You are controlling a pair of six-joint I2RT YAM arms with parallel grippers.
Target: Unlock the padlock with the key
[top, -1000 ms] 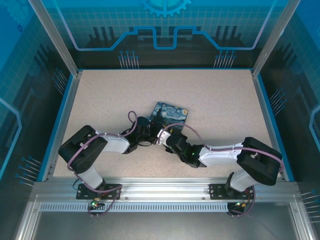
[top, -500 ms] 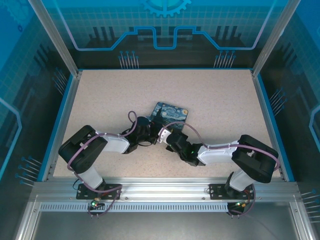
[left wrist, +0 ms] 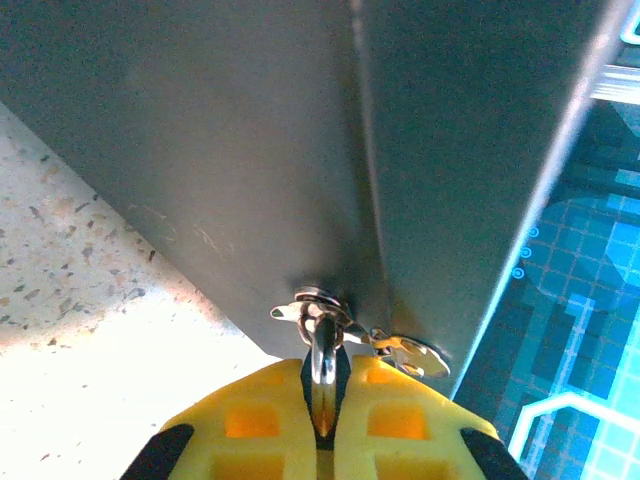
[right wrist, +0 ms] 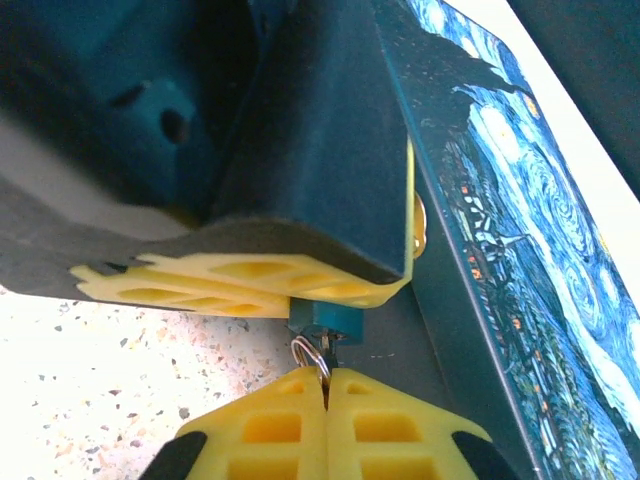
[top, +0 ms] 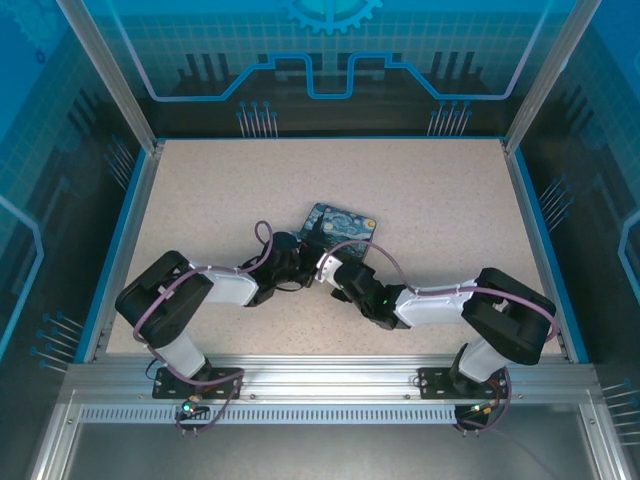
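Shifted slightly leftward since a second ago: right arm's elbow and forearm, with both wrists meeting at the near edge of the box (top: 340,224) as before. At that meeting point, the padlock (right wrist: 326,322): small bluish-dark body, clamped between the yellow fingers (right wrist: 250,282) of the left gripper (left wrist: 325,388), closed on it. Just beneath, touching the body's underside, the key (right wrist: 324,357): thin dark sliver with a fine wire ring (right wrist: 304,350), pinched in the right gripper (right wrist: 326,378), pads pressed together. Depth of the key in the lock: impossible to tell. From the left wrist, a bright metal shackle (left wrist: 322,352) rising from between the left pads to a small hasp (left wrist: 312,302) on the box's dark side wall, with a flat metal tab (left wrist: 412,353) just to its right. On the lid, blue and yellow painted swirls. Under everything, a speckled beige table (top: 430,190), box near its middle, both arms reaching in from the near edge. Around the table, blue panels (top: 330,60) printed with circuit-like lines and a gear outline.
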